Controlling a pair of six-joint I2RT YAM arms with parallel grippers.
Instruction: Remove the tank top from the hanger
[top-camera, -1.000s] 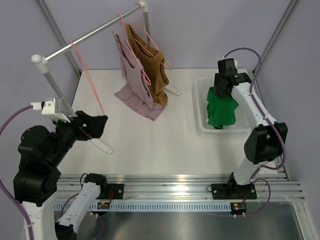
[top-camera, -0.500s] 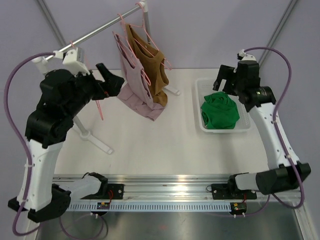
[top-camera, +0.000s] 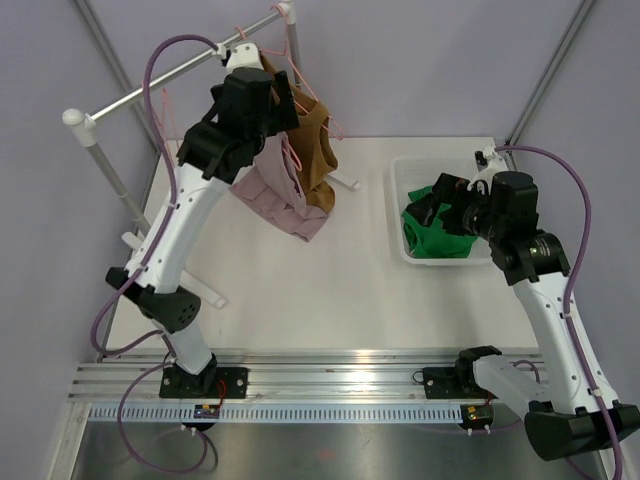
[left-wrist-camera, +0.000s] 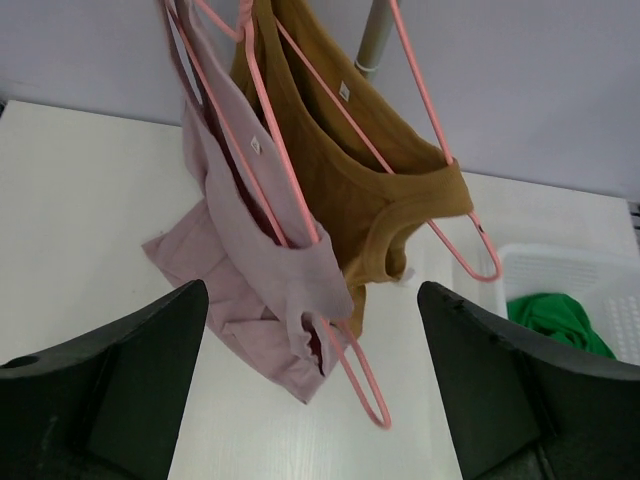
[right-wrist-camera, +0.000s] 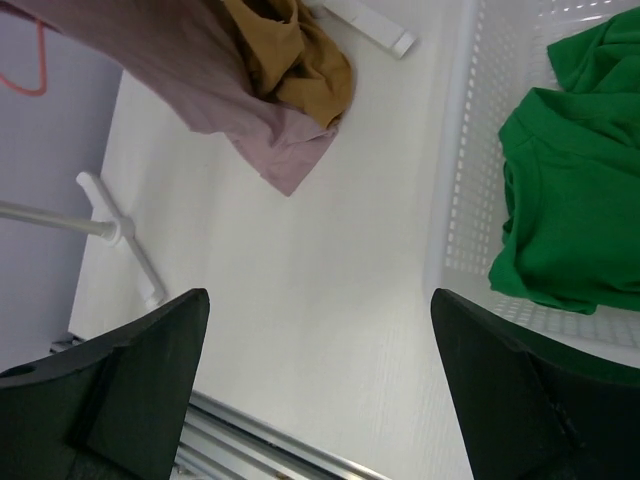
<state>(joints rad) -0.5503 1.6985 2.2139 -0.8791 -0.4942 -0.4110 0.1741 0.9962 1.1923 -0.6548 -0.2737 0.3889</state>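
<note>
A: Left gripper (left-wrist-camera: 310, 290)?
B: Jaws spread wide, nothing between them. It is up by the rail (top-camera: 150, 90), facing the mauve tank top (left-wrist-camera: 250, 270) and brown tank top (left-wrist-camera: 350, 190) (side by side, each on a pink hanger (left-wrist-camera: 285, 190)).
A: Right gripper (right-wrist-camera: 320, 300)?
B: Also spread, empty, near the white basket (right-wrist-camera: 450, 200). A green garment (right-wrist-camera: 570, 200) lies inside.

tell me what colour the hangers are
Pink hangers; clearest in the left wrist view.
</note>
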